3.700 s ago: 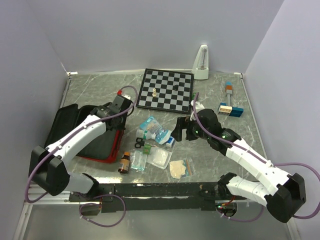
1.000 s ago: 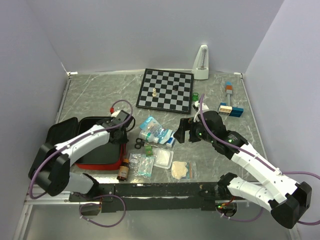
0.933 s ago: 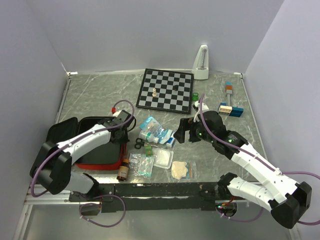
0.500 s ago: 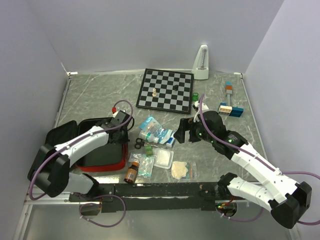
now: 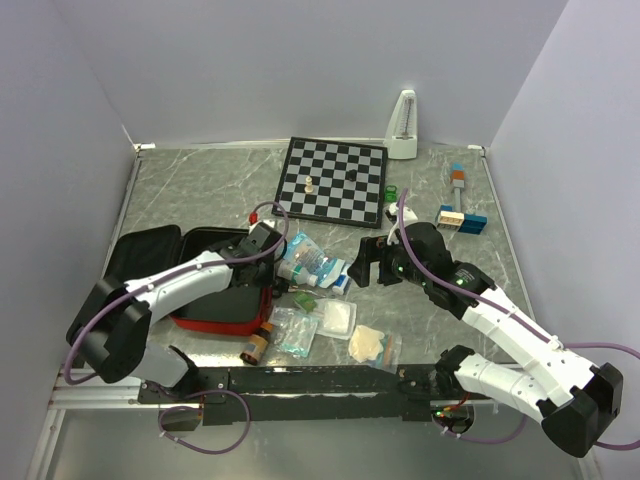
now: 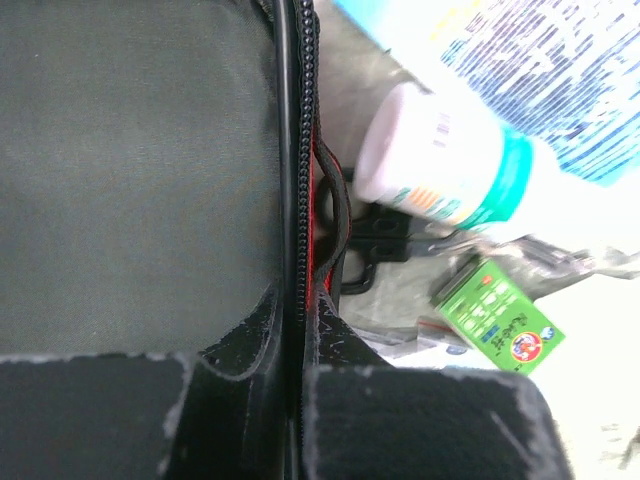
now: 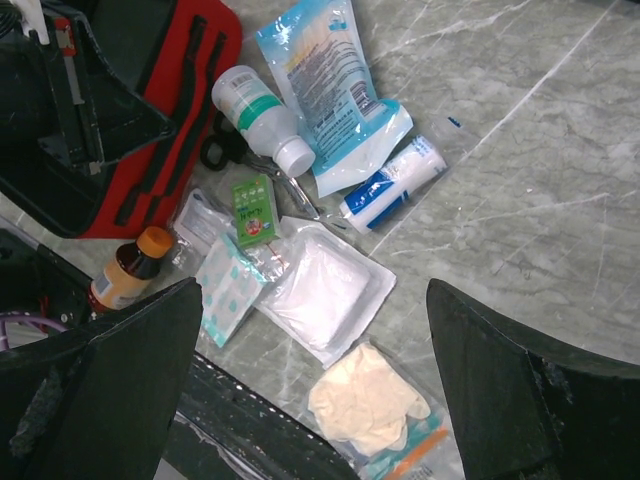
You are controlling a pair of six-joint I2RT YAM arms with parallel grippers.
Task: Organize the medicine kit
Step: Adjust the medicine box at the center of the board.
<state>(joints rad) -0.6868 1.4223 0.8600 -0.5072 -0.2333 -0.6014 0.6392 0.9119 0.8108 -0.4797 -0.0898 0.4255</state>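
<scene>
You're in a robot lab test cell: plain pale walls (image 5: 300, 70) box a marble-patterned table (image 5: 190, 185), arms (image 5: 500, 325) bolted at its edge.

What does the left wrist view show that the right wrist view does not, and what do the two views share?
Only the left wrist view: the medicine kit close up, its zip edge pinched between the left fingers.
Only the right wrist view: the brown bottle, bandage roll, gauze pad and glove packet, with the right fingers wide apart over them.
Both: the kit, the white bottle, the green box and the blue-printed pouch.
</scene>
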